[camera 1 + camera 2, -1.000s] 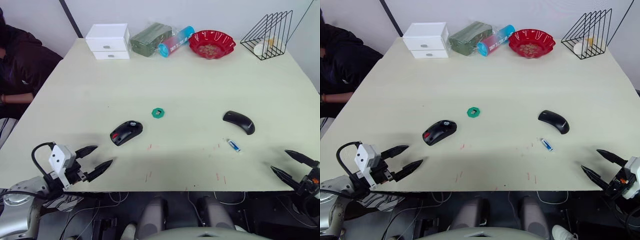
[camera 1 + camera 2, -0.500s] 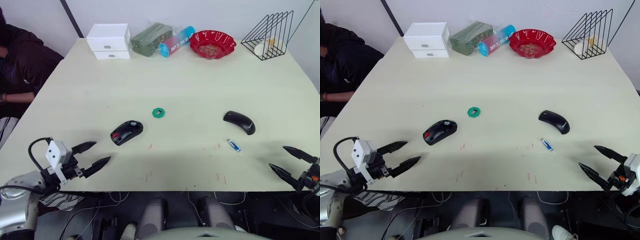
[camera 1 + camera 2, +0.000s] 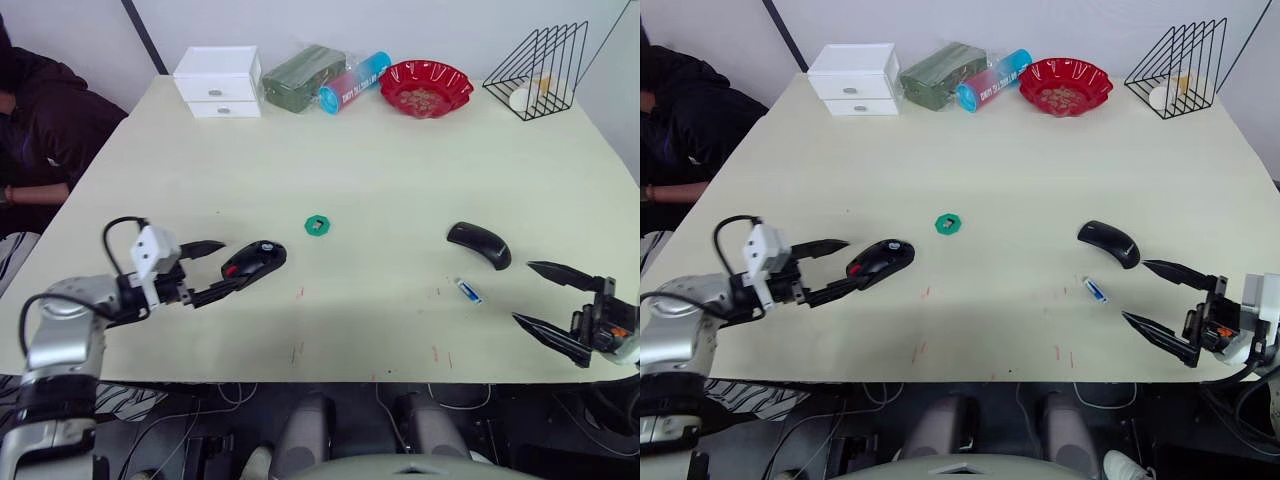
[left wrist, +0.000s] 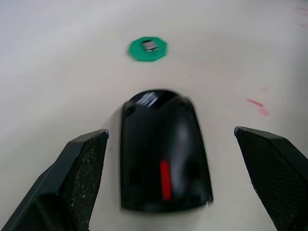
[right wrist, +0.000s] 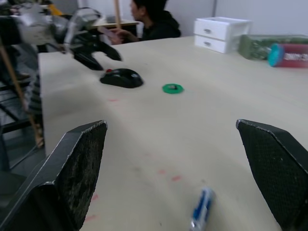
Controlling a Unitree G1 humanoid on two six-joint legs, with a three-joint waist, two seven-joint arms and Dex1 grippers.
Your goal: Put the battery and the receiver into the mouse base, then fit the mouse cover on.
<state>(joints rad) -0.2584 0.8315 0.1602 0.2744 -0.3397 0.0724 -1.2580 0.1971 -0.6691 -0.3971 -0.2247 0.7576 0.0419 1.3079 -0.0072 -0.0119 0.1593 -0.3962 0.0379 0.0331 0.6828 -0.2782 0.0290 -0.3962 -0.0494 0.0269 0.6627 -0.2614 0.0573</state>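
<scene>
Worktop (image 3: 400, 150) held the mouse base (image 3: 254, 264) near its front left, flanked by the released fingers of the left end effector (image 3: 222, 268). A green disc (image 3: 317, 226) carrying the receiver (image 4: 148, 45) lay mid-worktop. The mouse cover (image 3: 479, 244) and battery (image 3: 468, 291) sat front right, near the released right end effector (image 3: 540, 295).

1 mouse base (image 3: 254, 264), 1 mouse cover (image 3: 479, 244), 1 battery (image 3: 468, 291), 1 green disc (image 3: 317, 226) holding 1 receiver (image 4: 148, 45), 1 white drawer box (image 3: 217, 82), 1 red bowl (image 3: 424, 88), 1 wire rack (image 3: 536, 71), 2 pincers: left (image 3: 216, 270), right (image 3: 538, 297)
</scene>
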